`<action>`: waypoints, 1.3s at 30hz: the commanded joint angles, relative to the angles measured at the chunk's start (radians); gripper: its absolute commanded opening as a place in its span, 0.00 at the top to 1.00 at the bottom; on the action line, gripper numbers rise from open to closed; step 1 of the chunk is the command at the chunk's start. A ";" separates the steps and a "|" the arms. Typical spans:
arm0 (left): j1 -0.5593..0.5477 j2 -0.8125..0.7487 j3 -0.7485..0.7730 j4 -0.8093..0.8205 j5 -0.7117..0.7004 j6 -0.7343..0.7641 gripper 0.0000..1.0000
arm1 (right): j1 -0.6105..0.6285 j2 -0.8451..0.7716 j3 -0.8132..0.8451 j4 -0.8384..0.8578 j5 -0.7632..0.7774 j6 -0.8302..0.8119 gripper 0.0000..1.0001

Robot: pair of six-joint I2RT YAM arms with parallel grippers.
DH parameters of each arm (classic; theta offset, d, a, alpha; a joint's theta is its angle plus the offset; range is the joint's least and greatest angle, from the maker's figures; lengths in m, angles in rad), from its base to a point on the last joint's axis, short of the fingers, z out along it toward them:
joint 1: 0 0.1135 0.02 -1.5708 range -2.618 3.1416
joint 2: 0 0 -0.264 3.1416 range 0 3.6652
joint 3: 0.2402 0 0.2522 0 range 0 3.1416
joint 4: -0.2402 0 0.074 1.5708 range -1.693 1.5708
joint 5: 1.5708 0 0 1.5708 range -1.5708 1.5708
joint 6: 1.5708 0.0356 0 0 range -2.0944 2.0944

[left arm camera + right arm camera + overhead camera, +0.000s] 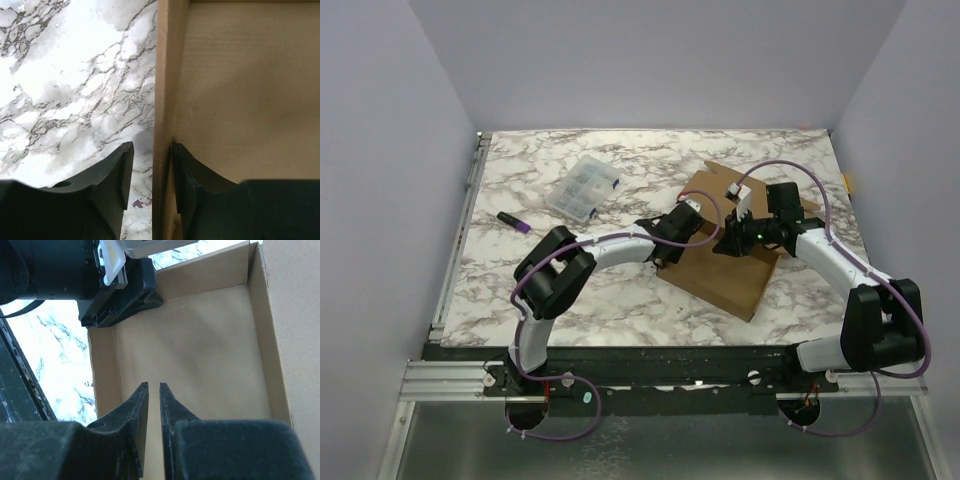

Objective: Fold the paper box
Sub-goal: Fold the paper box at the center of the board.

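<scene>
So the plain brown cardboard box point(732, 278) sits on the white marble tabletop point(620, 160), right of centre, side walls up. The left gripper point(152, 146) straddles one wall with its jaws partly apart. Its inner finger point(192, 170) touches the cardboard, the outer one doesn't. The right gripper point(154, 386) hangs over the box floor, fingers nearly together, holding nothing.

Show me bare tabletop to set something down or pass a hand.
Free: the back strip of the table behind the plastic case; the front-middle patch between the left arm and the paper box; the near-left corner below the marker. Crowded: over the box, where the left gripper and right gripper meet.
</scene>
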 commanded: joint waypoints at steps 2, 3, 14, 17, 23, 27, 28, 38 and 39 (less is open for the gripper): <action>0.016 0.006 0.078 -0.047 0.010 -0.026 0.55 | 0.003 -0.009 -0.010 -0.016 0.024 -0.017 0.81; 0.020 0.009 0.089 -0.048 0.016 -0.031 0.55 | 0.005 -0.010 -0.010 -0.015 0.025 -0.014 0.81; 0.039 0.094 0.173 -0.039 0.090 -0.051 0.54 | 0.003 -0.016 -0.009 -0.012 0.034 -0.003 0.81; 0.039 0.109 0.167 -0.037 0.081 -0.046 0.63 | 0.004 -0.018 -0.009 -0.011 0.034 -0.001 0.81; 0.037 0.065 0.111 -0.033 -0.016 -0.032 1.00 | 0.003 -0.040 -0.008 -0.005 0.040 0.002 0.81; 0.038 -0.017 0.016 0.000 -0.122 -0.038 1.00 | -0.028 -0.099 -0.010 0.020 0.037 0.001 0.81; 0.042 -0.037 -0.011 0.017 -0.132 -0.047 1.00 | -0.050 -0.117 -0.007 0.025 0.026 0.004 0.79; 0.094 -0.147 -0.127 0.111 -0.082 -0.117 0.54 | -0.407 -0.183 -0.059 0.150 -0.088 0.243 0.13; 0.099 -0.166 -0.128 0.121 -0.070 -0.118 0.49 | -0.437 -0.170 -0.068 0.174 -0.084 0.292 0.13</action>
